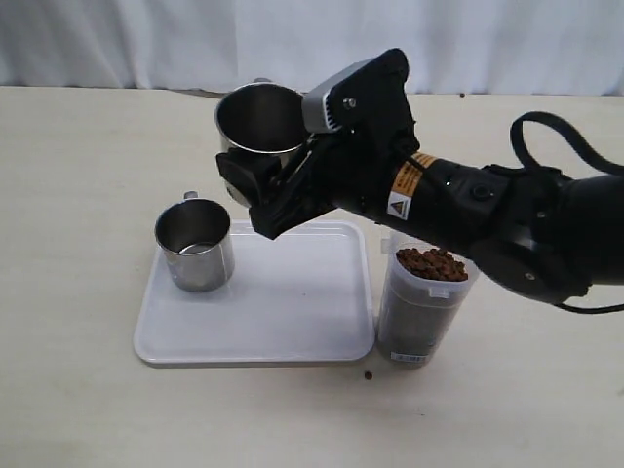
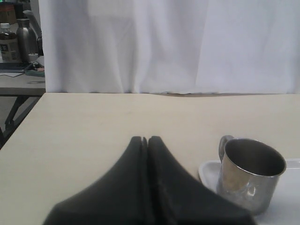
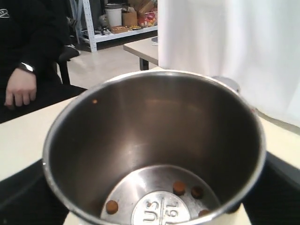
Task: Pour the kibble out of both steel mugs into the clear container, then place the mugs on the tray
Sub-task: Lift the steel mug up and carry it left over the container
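Note:
My right gripper (image 1: 268, 190) reaches across the middle, shut on one steel mug (image 1: 258, 122) and holding it upright in the air over the far edge of the white tray (image 1: 283, 331). Its inside (image 3: 154, 140) is nearly bare, with a few kibble pellets (image 3: 178, 188) on the bottom. The other steel mug (image 1: 195, 244) stands on the tray's left part and looks empty; the left wrist view shows it too (image 2: 251, 173). The clear container (image 1: 421, 317) stands right of the tray, filled with kibble (image 1: 432, 263). My left gripper (image 2: 147, 139) is shut on nothing, over the table beside the tray corner (image 2: 206, 171); the exterior view does not show it.
One stray pellet (image 1: 369, 375) lies on the table in front of the tray. A white curtain (image 1: 146, 39) hangs behind the table. A seated person (image 3: 23, 47) and another table with bottles (image 2: 9, 40) lie beyond the table's edges.

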Available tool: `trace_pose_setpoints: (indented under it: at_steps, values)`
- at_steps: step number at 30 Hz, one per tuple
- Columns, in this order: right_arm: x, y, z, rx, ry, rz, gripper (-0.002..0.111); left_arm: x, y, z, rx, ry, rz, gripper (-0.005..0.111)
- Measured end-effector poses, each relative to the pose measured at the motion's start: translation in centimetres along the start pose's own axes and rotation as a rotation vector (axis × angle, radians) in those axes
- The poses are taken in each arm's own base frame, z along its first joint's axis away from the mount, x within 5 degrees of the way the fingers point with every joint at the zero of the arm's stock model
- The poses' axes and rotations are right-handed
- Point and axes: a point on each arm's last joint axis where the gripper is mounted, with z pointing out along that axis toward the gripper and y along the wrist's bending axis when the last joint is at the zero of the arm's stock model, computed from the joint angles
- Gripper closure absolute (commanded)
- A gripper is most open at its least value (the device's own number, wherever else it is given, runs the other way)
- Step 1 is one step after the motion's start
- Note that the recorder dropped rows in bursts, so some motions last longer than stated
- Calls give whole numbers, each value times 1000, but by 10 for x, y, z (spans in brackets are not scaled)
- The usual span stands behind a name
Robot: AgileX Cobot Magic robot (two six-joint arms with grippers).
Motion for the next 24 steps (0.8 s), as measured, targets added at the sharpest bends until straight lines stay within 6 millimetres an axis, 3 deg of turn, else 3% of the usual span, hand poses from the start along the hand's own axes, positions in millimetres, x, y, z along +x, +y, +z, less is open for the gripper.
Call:
trace_pose_setpoints:
  at_steps: [5,13,16,24]
  values:
    - [4,-31,-8,6,55,-37,103,0,0,0,0,0,0,107]
    - [-1,-101,-24,-63,34,-56,103,0,0,0,0,0,2,107]
    - [2,-125,-14,-194,-30,-44,103,0,0,0,0,0,2,107]
    - [26,-155,31,-447,-16,-70,103,0,0,0,0,0,2,107]
